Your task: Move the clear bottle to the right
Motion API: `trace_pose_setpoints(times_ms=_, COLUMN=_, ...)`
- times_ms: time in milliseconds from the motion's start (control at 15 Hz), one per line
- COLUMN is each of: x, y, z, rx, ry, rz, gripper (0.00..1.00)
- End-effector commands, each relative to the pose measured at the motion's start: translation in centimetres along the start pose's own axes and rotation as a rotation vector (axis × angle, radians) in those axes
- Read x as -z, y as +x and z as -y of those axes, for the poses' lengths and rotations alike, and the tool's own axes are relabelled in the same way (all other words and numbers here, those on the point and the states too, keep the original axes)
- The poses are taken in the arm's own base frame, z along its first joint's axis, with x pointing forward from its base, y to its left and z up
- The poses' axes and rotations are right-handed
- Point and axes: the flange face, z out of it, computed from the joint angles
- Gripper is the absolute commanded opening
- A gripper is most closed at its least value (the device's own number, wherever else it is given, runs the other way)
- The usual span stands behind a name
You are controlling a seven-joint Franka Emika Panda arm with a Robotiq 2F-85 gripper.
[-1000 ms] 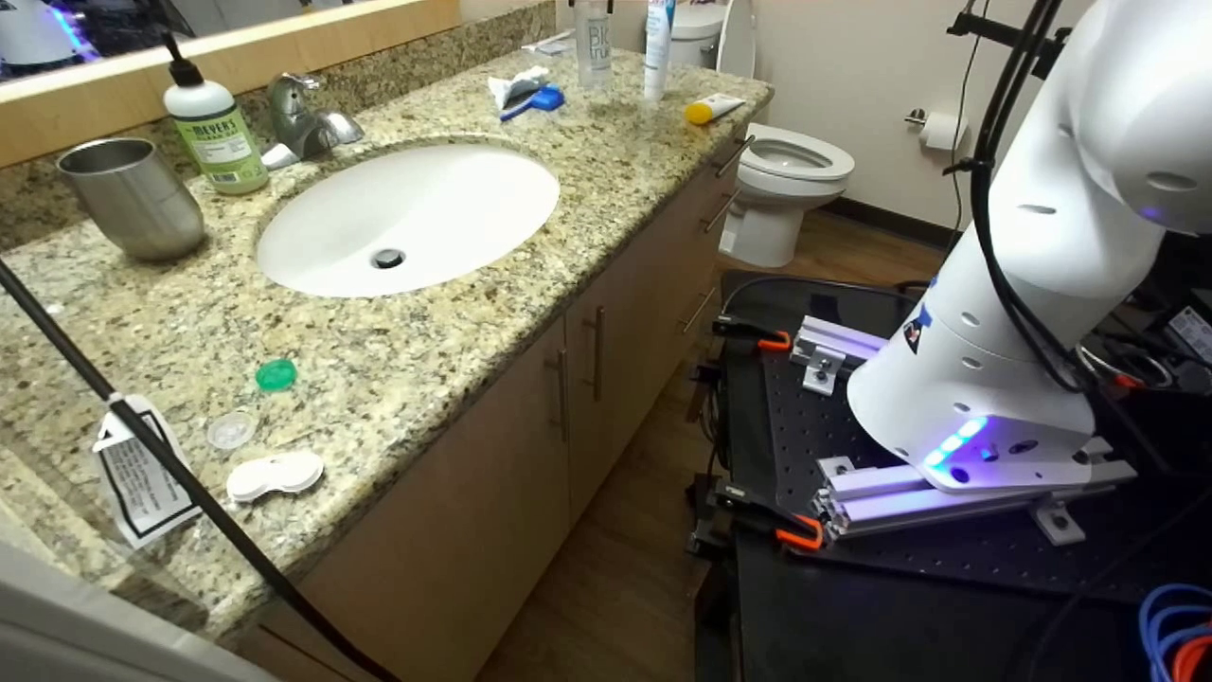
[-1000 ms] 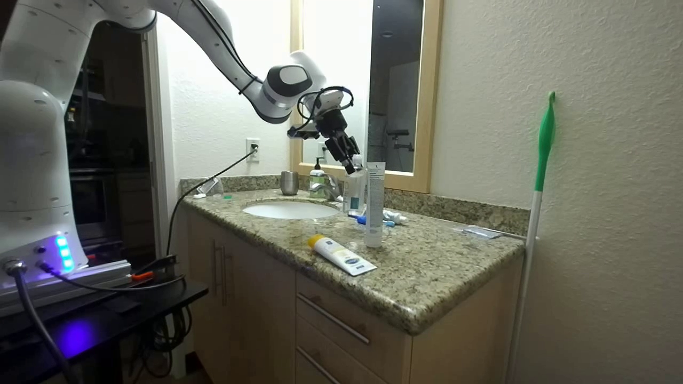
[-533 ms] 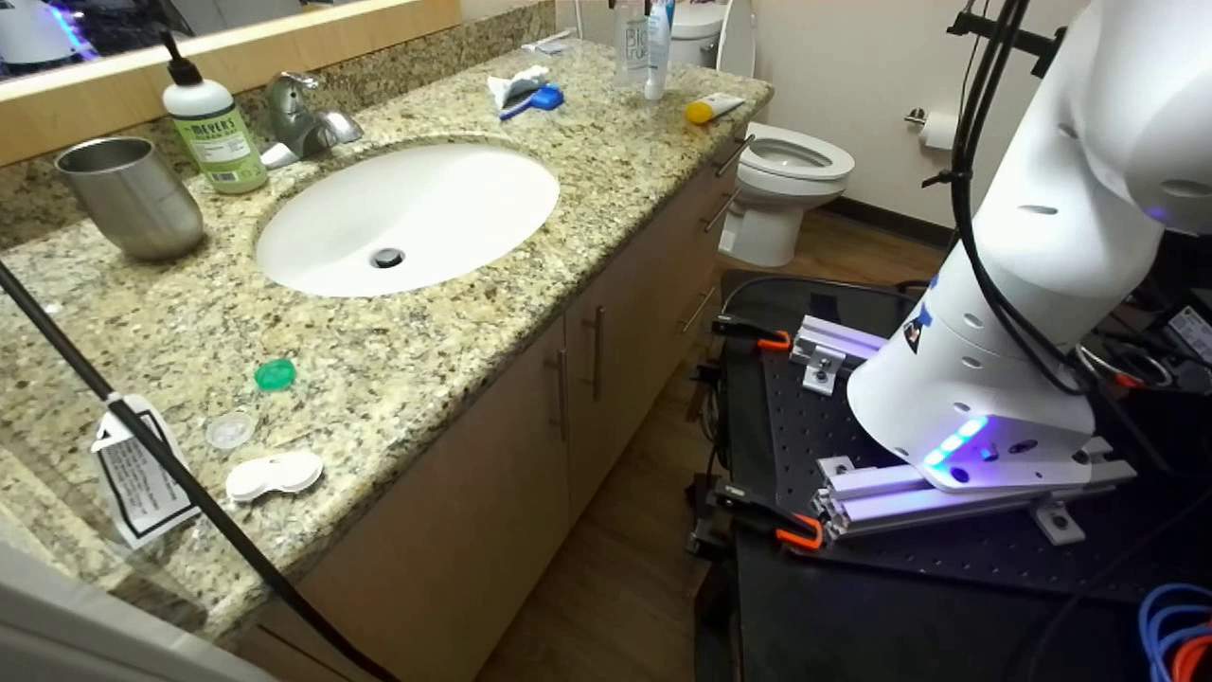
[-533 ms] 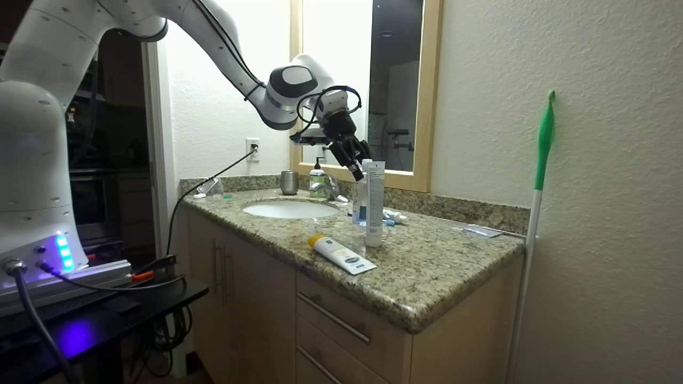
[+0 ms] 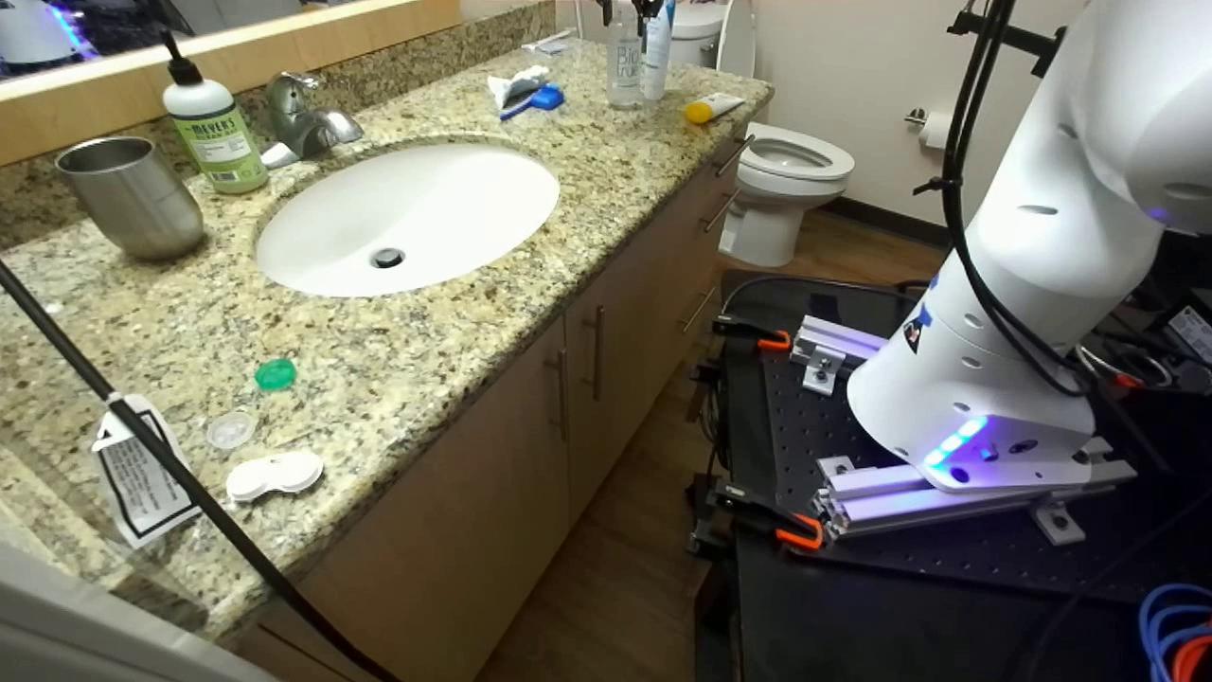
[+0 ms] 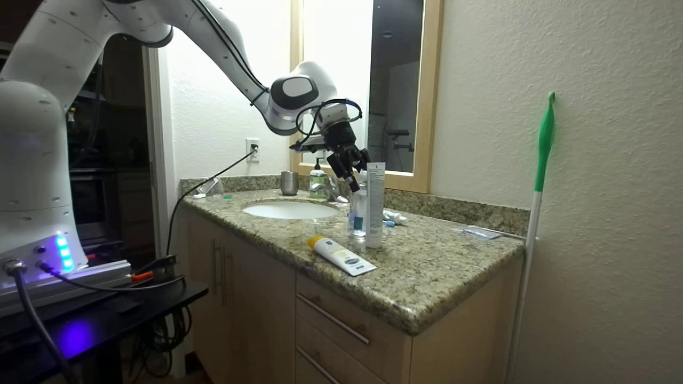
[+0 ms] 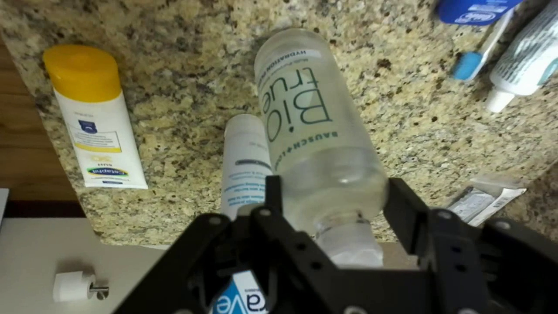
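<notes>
"Green-tinted plastic, pale and see-through, with rounded shoulders, a narrow neck and a whitish cap: that is how the clear bottle looks to us from the wrist."

"And the fingers?"

"We see them pinching it near the shoulders, one on either side."

"Where do we have it, then?"

"Upright at the counter, beyond the sink as an exterior view looks, and just beside a standing white tube, which in an exterior view covers part of it. Whether its base touches down, we cannot tell."

"Do we read it equally well everywhere?"

"No. In an exterior view its print gives us 'Bio true'; from the wrist we also read 'Hydration' and 'Bausch', upside down."

"What else differs for us?"

"In an exterior view we get a toilet; in an exterior view, a green-handled pole; in both exterior views, the metal cup and the soap bottle."
</notes>
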Motion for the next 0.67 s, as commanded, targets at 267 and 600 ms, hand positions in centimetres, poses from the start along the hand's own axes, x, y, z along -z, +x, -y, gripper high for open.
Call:
trace_pose_setpoints(times_ms=267, x=-0.8, y=-0.5, z=0.3, rx=0.022, ry=0.013, rz=0.003, gripper=0.36)
trace_pose_setpoints(times_ms=600, x=0.9, y=-2.7, z=0.3, rx=0.135, ry=0.038, rz=0.018, gripper=0.92)
